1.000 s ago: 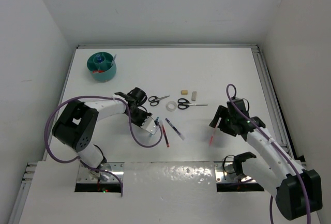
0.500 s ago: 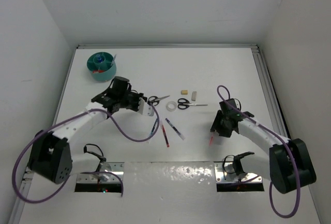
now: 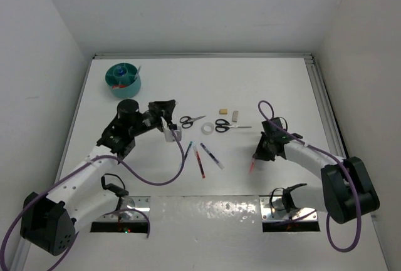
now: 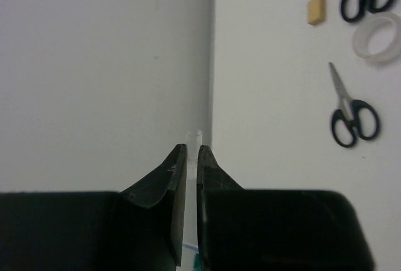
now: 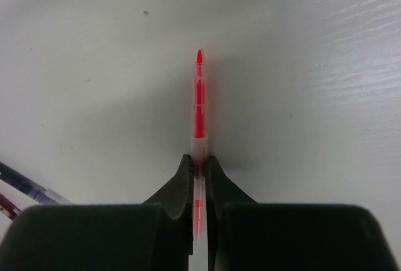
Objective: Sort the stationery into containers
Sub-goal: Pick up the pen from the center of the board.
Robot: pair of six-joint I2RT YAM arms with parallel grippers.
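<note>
The teal organiser (image 3: 123, 78) is standing at the table's far left corner. Between it and the scissors (image 3: 192, 121), the left gripper (image 4: 192, 153) is pinching a small clear piece (image 4: 192, 136) with its fingers closed tight. A tape roll (image 3: 205, 127) and 3 loose pens (image 3: 200, 161) are lying mid-table. Further right, the right gripper (image 5: 199, 166) is clamping fully down on a red pen (image 5: 198, 96), low over the table.

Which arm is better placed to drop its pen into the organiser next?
Right. The left gripper is shut on a small clear piece, not a pen, though it sits close to the organiser; the right gripper, much farther away, is shut on the red pen.
</note>
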